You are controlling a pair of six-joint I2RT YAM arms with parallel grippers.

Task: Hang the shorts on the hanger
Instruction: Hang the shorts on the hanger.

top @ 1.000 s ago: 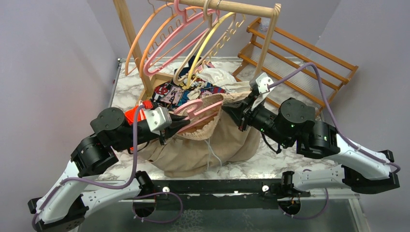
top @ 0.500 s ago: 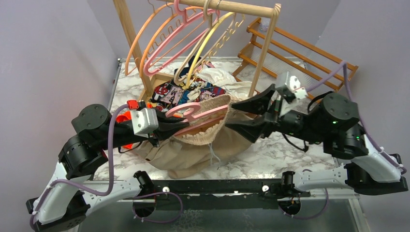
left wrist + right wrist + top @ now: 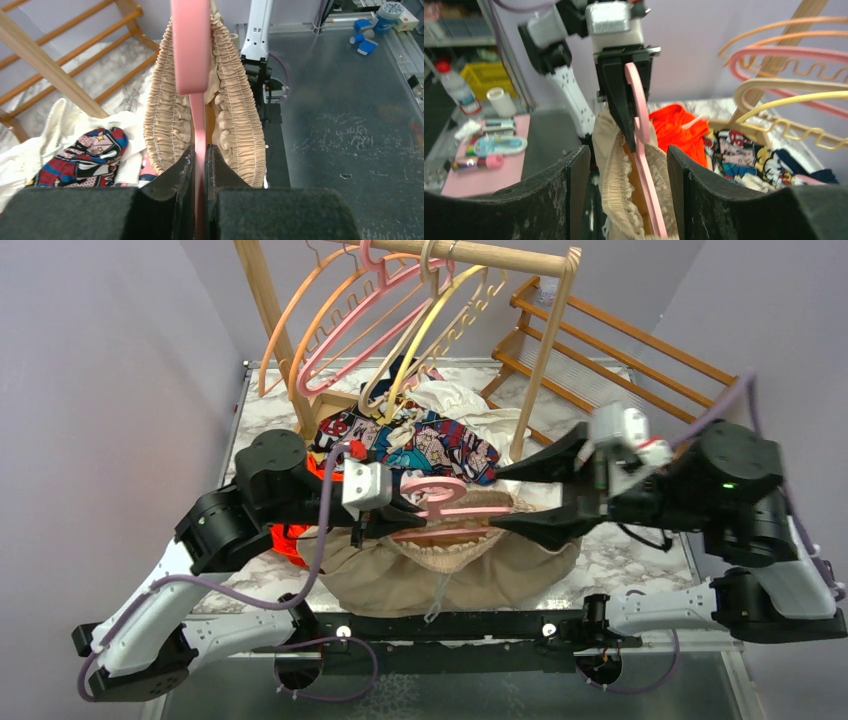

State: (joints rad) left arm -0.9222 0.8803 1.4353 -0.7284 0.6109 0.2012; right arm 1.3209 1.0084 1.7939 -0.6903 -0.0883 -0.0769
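Note:
The pink hanger (image 3: 452, 510) is held level over the table's front middle, with my left gripper (image 3: 405, 512) shut on its left arm. In the left wrist view the hanger (image 3: 192, 50) runs straight out from between the pads, and the shorts' gathered beige waistband (image 3: 167, 110) lies on both sides of it. The shorts (image 3: 470, 575) hang below the hanger, white drawstring dangling. My right gripper (image 3: 500, 498) is open at the hanger's right end. In the right wrist view the waistband (image 3: 616, 185) and hanger (image 3: 644, 175) sit between its spread fingers (image 3: 574, 200).
A wooden rack (image 3: 500, 255) at the back carries orange, pink and yellow hangers. Beneath it lie a comic-print cloth (image 3: 440, 445) and a white cloth (image 3: 455, 400). A bright orange garment (image 3: 290, 540) sits under the left arm. A slatted wooden shelf (image 3: 620, 350) leans at the back right.
My right gripper has opened, let go of the waistband and drawn back to the right. The left arm has carried the hanger rightward to the middle, the shorts coming with it.

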